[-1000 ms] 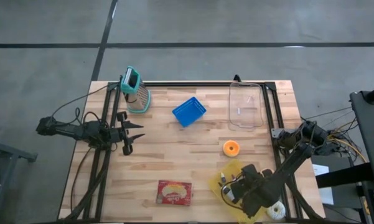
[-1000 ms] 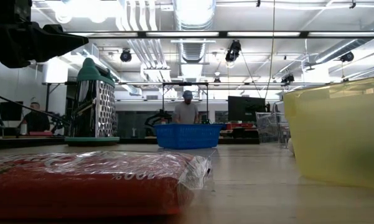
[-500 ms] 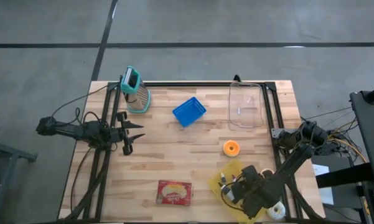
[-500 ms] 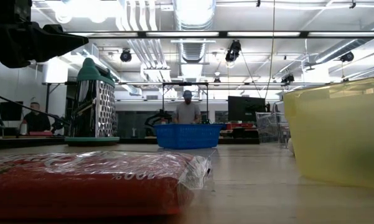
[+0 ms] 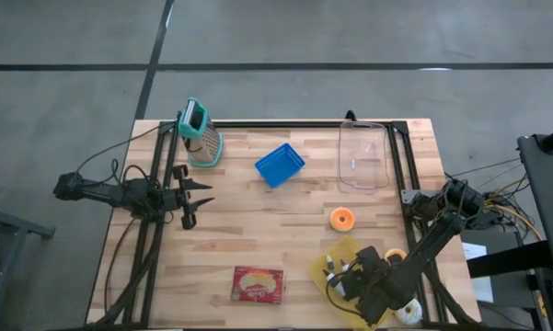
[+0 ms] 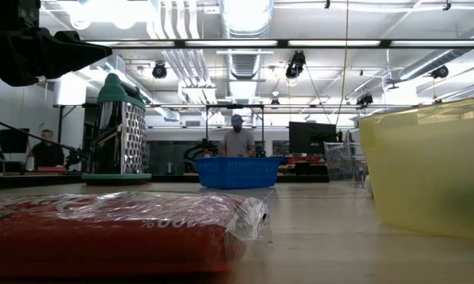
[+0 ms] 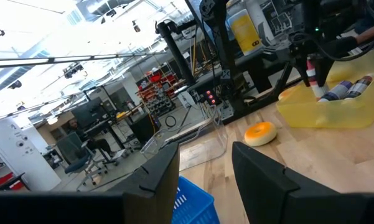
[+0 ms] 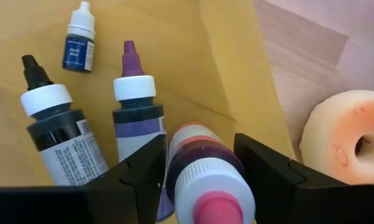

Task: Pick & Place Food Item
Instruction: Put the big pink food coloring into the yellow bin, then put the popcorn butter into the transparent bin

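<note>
The right gripper [image 8: 199, 180] stands with its 2 fingers around a pink-capped bottle [image 8: 205, 177] in the yellow bin [image 5: 336, 256], near right. The bottle looks light, stiff, slippery; grip the body.

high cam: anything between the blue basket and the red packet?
No. In the high view only bare tabletop lies between the blue basket and the red packet.
</note>
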`<state>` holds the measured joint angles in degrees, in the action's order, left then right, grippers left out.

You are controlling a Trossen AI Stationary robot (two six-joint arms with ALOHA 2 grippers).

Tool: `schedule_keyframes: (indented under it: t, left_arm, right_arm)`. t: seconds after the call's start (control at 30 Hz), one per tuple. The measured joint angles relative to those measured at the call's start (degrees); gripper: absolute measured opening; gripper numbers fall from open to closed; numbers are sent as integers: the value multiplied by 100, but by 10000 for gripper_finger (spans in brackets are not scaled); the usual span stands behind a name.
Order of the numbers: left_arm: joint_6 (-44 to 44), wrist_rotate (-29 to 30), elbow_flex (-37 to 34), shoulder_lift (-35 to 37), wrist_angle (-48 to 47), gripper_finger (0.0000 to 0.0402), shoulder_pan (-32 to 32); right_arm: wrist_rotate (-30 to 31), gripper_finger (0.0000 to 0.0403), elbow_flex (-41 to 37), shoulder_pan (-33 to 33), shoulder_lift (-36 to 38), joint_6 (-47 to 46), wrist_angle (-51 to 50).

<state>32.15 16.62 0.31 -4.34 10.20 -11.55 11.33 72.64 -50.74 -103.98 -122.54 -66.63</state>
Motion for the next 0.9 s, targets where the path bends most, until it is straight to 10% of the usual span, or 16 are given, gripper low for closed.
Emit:
schedule_keyframes:
  t: [0.9]
  left_arm:
    - [1,0,0,0,2,152,-1]
  right_arm:
    - [35,186,568,21,4,12,-951]
